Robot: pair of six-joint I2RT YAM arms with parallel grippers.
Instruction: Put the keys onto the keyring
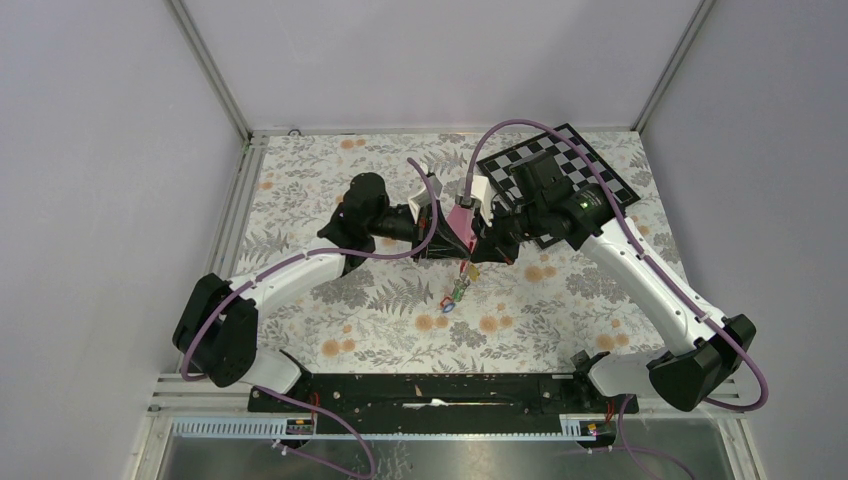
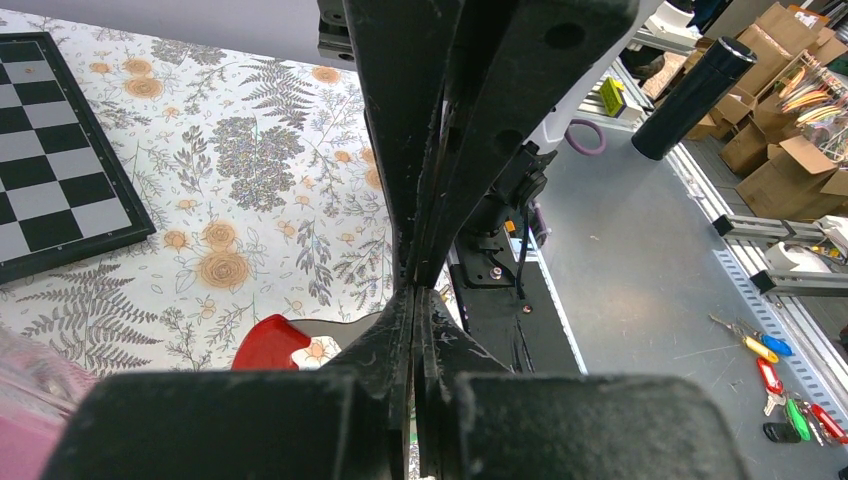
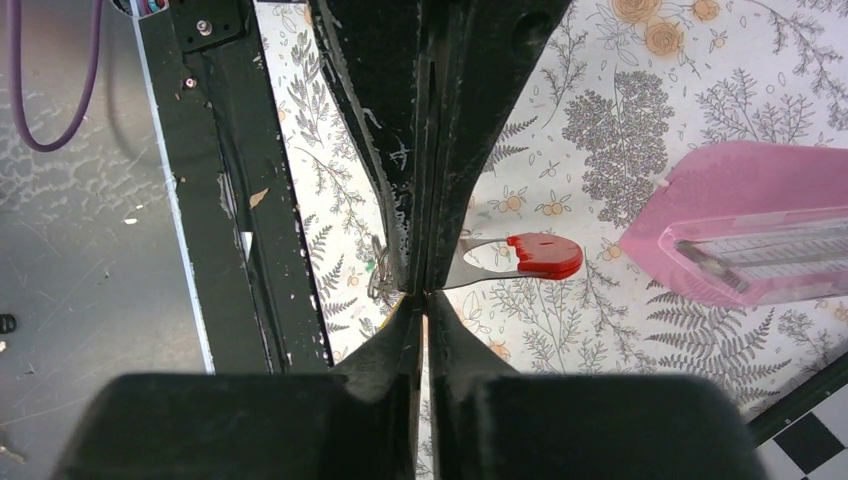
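Keyring (image 3: 525, 256) with red end stuck out sideways where both grippers met tip to tip, right gripper (image 3: 425, 290) clamped on it, left gripper (image 2: 412, 290) closed, keys (image 1: 458, 290) bunched just beside

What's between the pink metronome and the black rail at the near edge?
A small bunch of keys, seen against the floral cloth, roughly midway. The top view shows it.

White arm links (image 1: 300, 268); black joints (image 1: 222, 332); purple cables (image 1: 520, 126)
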